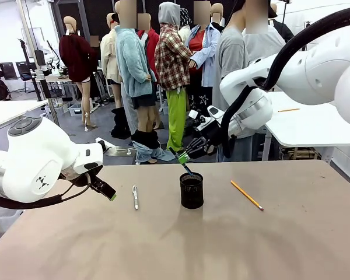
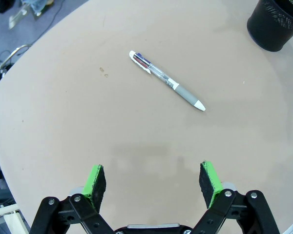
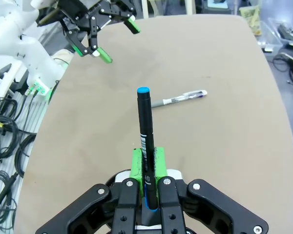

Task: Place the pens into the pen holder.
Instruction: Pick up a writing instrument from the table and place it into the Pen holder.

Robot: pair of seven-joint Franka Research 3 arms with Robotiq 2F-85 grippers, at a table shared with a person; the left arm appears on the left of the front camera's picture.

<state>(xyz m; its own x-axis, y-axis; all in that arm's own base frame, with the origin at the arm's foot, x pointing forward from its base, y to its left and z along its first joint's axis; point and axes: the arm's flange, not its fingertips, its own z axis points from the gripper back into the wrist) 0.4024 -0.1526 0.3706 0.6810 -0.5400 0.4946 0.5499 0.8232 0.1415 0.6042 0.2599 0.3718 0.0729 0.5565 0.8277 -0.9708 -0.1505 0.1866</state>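
Observation:
My right gripper (image 1: pixel 184 156) hangs just above the black mesh pen holder (image 1: pixel 191 190), shut on the dark blue-black pen (image 1: pixel 186 166). The pen slants down, its lower end at the holder's rim. In the right wrist view the pen (image 3: pixel 145 131) stands up from between the green pads of that gripper (image 3: pixel 148 163). The silver-white pen (image 1: pixel 135 197) lies flat on the table left of the holder. My left gripper (image 1: pixel 105 188) hovers open to its left; in the left wrist view the pen (image 2: pixel 166 80) lies ahead of the spread left gripper (image 2: pixel 154 179). The yellow pencil (image 1: pixel 247 195) lies to the holder's right.
The tan table (image 1: pixel 221 245) has bare room in front of the holder. In the left wrist view the holder (image 2: pixel 276 22) sits at the top right. A person in a grey shirt (image 1: pixel 230 64) stands beyond the far edge, with a white table (image 1: pixel 315 125) behind on the right.

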